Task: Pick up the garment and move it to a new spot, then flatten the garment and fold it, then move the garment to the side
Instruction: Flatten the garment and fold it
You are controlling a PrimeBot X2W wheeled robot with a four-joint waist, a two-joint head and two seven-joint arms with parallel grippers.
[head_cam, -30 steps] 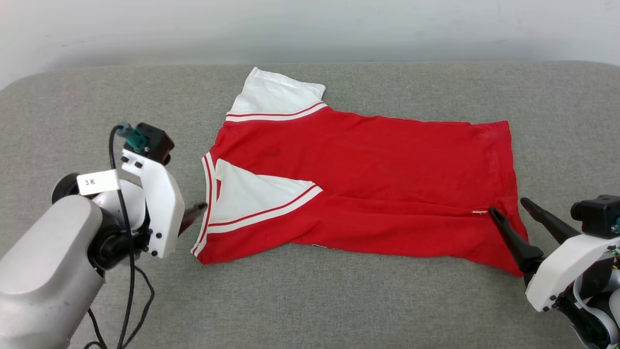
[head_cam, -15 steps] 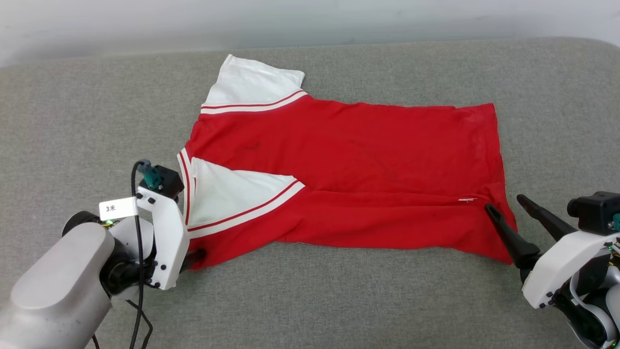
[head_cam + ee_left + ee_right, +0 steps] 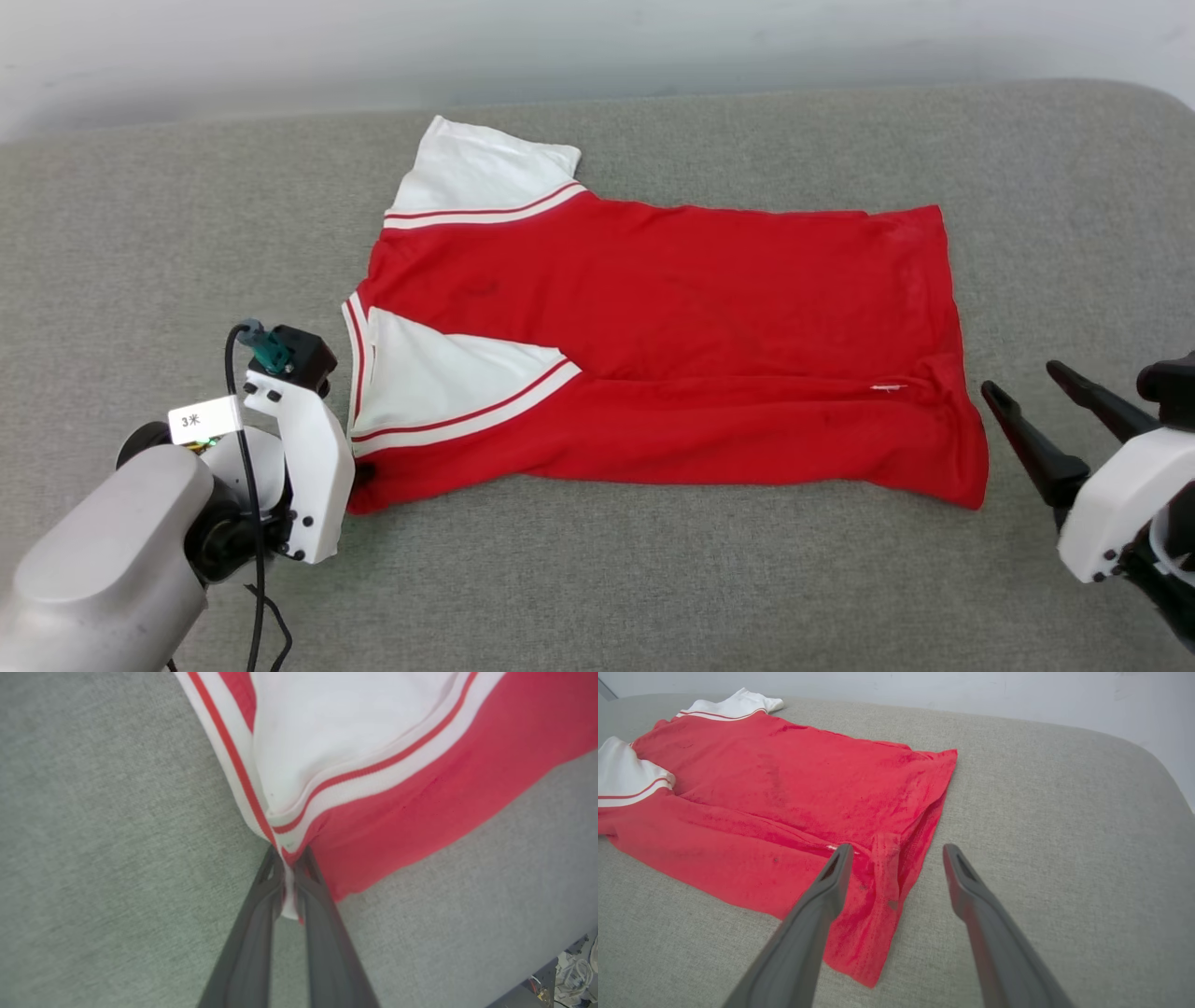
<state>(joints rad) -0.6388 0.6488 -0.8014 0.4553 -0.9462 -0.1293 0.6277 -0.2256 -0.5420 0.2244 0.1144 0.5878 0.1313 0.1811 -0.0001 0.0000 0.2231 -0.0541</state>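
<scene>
A soft red jersey T-shirt point(image 3: 653, 317) with white, stripe-trimmed sleeves lies partly folded across the middle of the grey woven-fabric table point(image 3: 140, 233). It looks light and limp and likely to bunch, so corners and hems are the sensible holds. The left gripper point(image 3: 287, 858) has its jaws pinched tight on the striped collar-side corner. The right gripper point(image 3: 896, 851) hovers near the hem corner, jaws wide apart and empty.

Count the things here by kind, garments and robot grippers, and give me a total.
garment: 1
grippers: 2 (left gripper, right gripper)
Total: 3
</scene>
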